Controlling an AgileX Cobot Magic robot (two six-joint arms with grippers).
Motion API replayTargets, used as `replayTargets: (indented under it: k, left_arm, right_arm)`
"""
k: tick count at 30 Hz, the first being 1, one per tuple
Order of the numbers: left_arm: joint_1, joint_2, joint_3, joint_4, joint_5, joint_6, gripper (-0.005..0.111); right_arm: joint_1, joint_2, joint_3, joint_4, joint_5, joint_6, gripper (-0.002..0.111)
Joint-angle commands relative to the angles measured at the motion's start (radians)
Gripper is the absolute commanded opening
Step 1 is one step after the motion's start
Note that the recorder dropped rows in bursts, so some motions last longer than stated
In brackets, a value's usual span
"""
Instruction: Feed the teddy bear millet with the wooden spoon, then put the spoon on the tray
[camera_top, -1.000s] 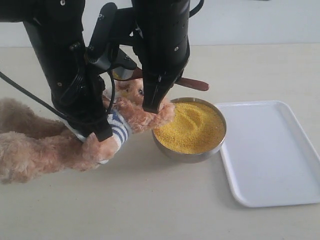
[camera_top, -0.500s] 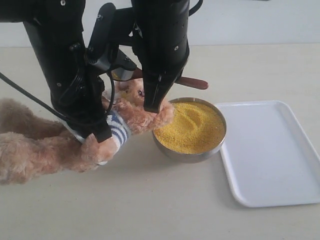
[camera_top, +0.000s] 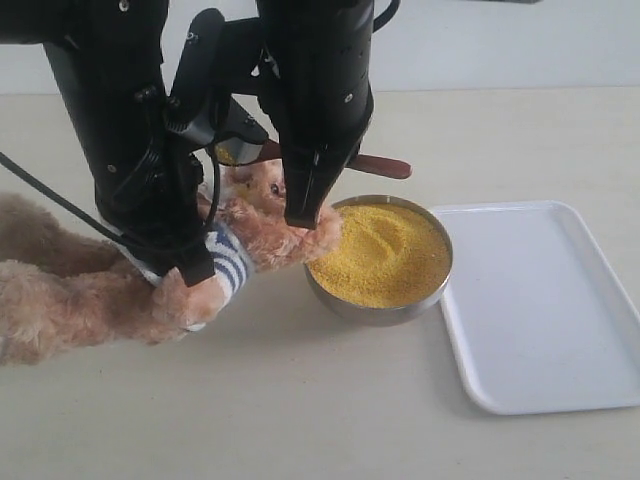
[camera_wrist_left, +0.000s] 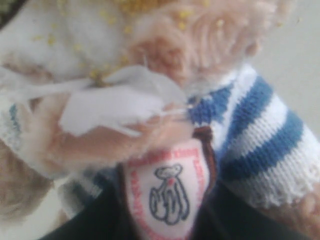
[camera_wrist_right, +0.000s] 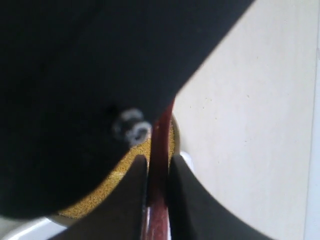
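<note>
Exterior view, and I'd say the feeding step is in hand: the right gripper (camera_wrist_right: 158, 165) pinches the wooden spoon (camera_top: 385, 165) by its handle, upper centre. The spoon's head is hidden behind the arms, by the face of the teddy bear (camera_top: 90, 300). The left gripper (camera_top: 192, 262) looks clamped on the bear's striped shirt, left of centre. Next should come a steady hold of the spoon by the bear's face. The metal bowl (camera_top: 378, 312) is nearly full of millet (camera_top: 385, 255); the tray (camera_top: 540, 300), at right, holds nothing.
</note>
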Motion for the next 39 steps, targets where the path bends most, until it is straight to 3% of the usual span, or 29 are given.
replayTargets:
  k: [1, 39]
  left_arm:
    - [0.001, -0.010, 0.033, 0.017, -0.003, 0.008, 0.004]
    - [0.001, -0.038, 0.060, 0.042, -0.029, 0.035, 0.004]
  right_arm:
    - [0.002, -0.002, -0.002, -0.006, 0.001, -0.015, 0.000]
    - [0.002, -0.002, -0.002, 0.020, -0.046, -0.131, 0.000]
